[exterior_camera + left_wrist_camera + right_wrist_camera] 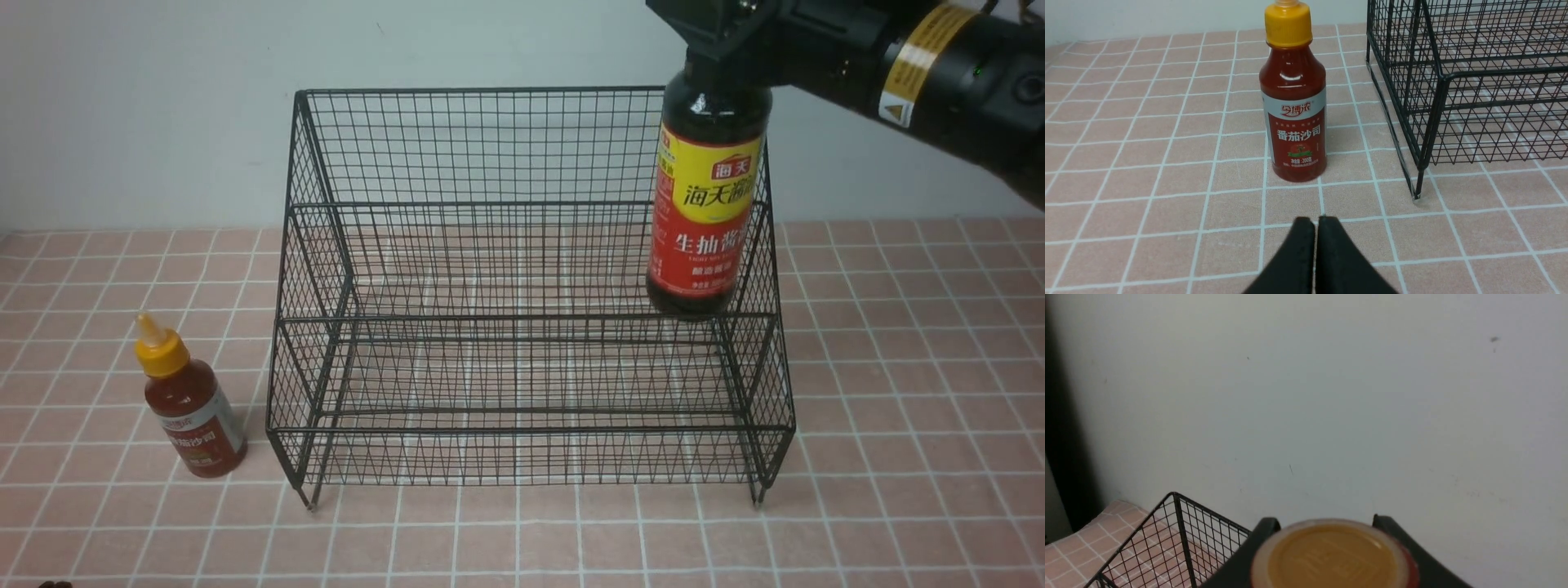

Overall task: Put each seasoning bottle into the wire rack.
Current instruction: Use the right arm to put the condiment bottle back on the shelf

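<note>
Pink tiled tabletop (898, 408) with white grout; pale wall (163, 106) behind.

On the soy-sauce bottle (707, 204), yellow-and-red label: 海天 and 生抽酱, the rest curving out of sight. On the red-sauce squeeze bottle (1294, 122): 番茄沙司 and 200克. Yellow warning sticker (921, 57): lettering too small to read.

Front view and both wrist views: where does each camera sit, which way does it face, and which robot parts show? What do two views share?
Front view: between the arms, facing forward at the rack, soy-sauce bottle and red-sauce bottle; the right arm shows.
Left wrist view: low over the table, facing the red-sauce bottle; the shut left gripper shows.
Right wrist view: high, facing the wall; the right gripper holds the soy-sauce bottle's cap.
Shared: front and left wrist views show the red-sauce bottle beside the rack.
</note>
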Robot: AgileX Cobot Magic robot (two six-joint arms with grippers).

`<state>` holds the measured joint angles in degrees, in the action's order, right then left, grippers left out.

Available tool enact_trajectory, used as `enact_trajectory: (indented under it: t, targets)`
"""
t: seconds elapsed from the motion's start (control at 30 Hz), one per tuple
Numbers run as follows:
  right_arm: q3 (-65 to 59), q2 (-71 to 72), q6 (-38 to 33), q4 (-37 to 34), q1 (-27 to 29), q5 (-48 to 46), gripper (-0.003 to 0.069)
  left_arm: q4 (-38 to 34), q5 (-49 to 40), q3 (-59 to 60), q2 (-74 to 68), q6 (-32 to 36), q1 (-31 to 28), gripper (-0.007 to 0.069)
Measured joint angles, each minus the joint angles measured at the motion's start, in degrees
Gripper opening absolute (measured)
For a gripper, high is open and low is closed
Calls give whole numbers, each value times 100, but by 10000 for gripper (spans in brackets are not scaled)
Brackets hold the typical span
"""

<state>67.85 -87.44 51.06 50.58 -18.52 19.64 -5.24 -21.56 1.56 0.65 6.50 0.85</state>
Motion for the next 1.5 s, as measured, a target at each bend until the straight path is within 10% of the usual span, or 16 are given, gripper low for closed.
enact_trajectory:
  t: [0.67,1.5]
  targets:
    - [0,-331,1967,2414,0,-203,269,0,0,0,0,0,0,-10]
    - [27,-816,2630,2562,0,65,269,0,0,0,0,0,0,-10]
